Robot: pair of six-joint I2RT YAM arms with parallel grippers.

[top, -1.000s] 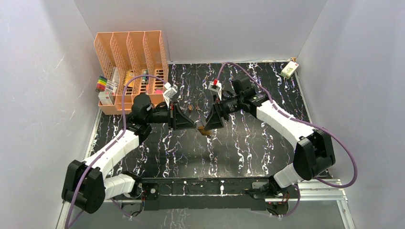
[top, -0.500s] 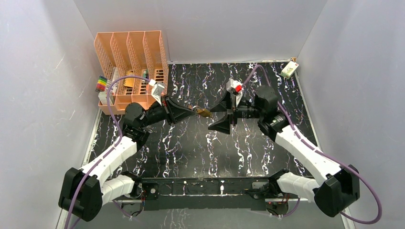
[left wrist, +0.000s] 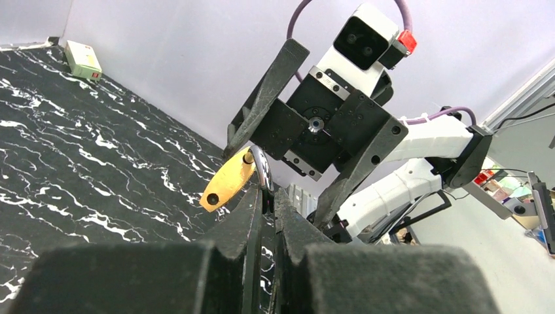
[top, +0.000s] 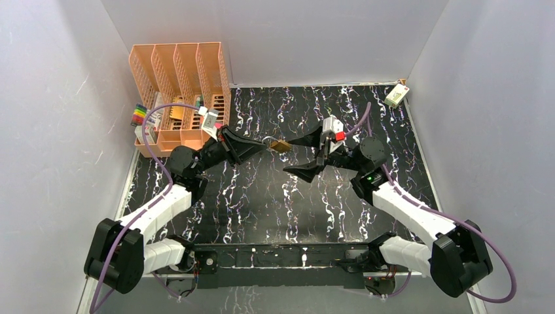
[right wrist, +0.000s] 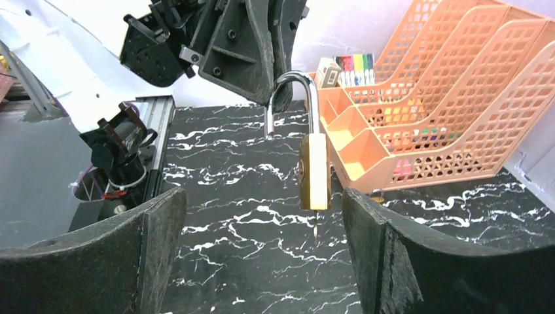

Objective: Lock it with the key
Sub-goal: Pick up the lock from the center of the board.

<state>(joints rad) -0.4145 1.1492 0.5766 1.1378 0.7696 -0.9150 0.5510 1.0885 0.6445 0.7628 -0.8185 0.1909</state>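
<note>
Left tool (top: 264, 145) clamps padlock (top: 280, 146) shackle; right tool (top: 298, 156) wide, empty

Orange mesh organizer (top: 180, 78), four upright slots, stands upper left in the top view, close to the back wall (top: 294, 33). Its low front trays hold small items, too small to name. Pack of coloured markers (top: 139, 114) just beside its left side. Small white-and-green box (top: 396, 96) in the upper right corner. Black tabletop (top: 262, 203) with white veining, walls plain white.
</note>
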